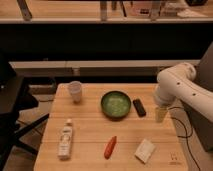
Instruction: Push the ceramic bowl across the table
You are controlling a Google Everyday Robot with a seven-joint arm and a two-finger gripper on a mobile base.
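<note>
The ceramic bowl (116, 104), glossy dark green with a paler speckled inside, sits upright near the middle of the light wooden table (90, 132), toward its far half. My gripper (160, 115) hangs from the white arm over the table's right side, about a bowl's width to the right of the bowl and apart from it. A small black object (139, 107) lies between the bowl and the gripper.
A whitish cup (75, 91) stands at the far left. A pale bottle (65, 139) lies at the front left, a red-orange chili-like item (110, 147) at the front middle, a white packet (145, 150) at the front right. A dark chair (12, 100) stands left of the table.
</note>
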